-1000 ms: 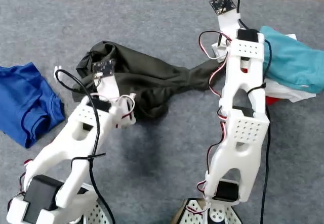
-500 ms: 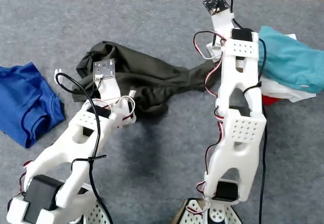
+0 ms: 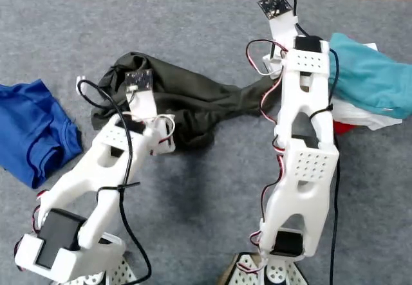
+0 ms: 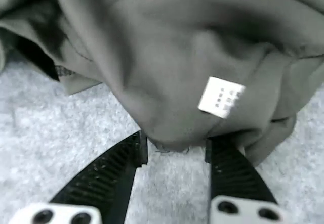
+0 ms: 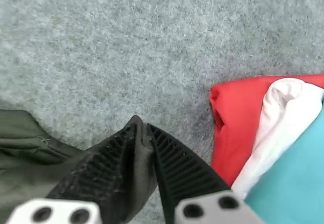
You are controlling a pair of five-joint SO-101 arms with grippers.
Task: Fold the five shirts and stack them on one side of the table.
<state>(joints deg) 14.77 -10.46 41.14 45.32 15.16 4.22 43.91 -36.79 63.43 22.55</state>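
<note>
Centre frame from above, my right gripper [image 5: 143,128] pinches the olive shirt [image 3: 193,98], my left gripper [image 4: 174,145] half open at its hem.

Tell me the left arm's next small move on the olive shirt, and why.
Probably close the left gripper: its open jaws straddle an edge of the olive shirt, while the right gripper is shut on the other end.
</note>
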